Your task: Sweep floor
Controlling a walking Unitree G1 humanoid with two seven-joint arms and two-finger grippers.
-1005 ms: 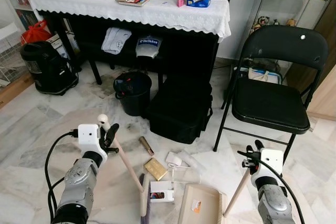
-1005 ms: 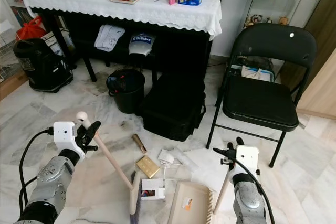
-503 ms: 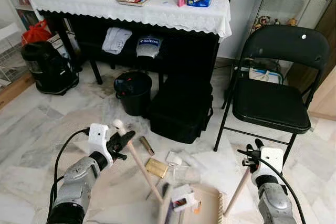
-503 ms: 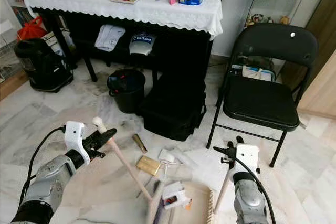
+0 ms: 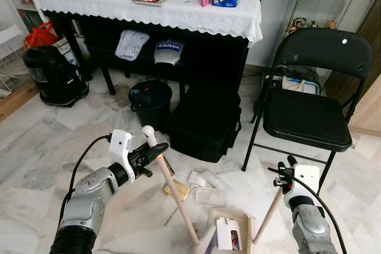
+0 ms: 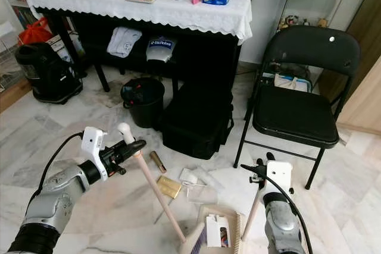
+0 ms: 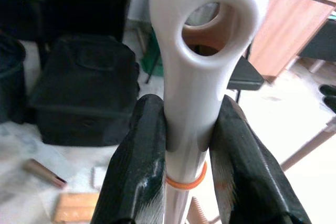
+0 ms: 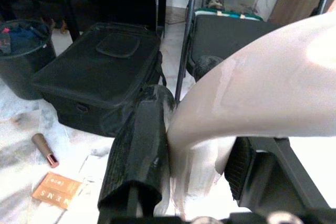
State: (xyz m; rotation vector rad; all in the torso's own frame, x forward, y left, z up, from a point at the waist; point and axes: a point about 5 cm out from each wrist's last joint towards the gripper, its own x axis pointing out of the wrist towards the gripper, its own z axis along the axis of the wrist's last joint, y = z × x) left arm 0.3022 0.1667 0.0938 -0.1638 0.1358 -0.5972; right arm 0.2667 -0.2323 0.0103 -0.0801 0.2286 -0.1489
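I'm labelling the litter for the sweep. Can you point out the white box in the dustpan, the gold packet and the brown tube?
white box (image 5: 224, 232), left eye view, middle of its top face.
gold packet (image 6: 169, 187), right eye view, centre of its flat face.
brown tube (image 6: 158, 162), right eye view, mid-length of its body.

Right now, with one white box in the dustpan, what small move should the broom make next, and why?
Probably swing the broom in the left gripper back left, behind the gold box, then sweep again: that box and the clear wrapper lie outside the dustpan.

marble floor (image 5: 36, 147) | black folding chair (image 5: 312, 105) | cloth-covered piano (image 5: 149, 10) | black bin (image 5: 150, 104)
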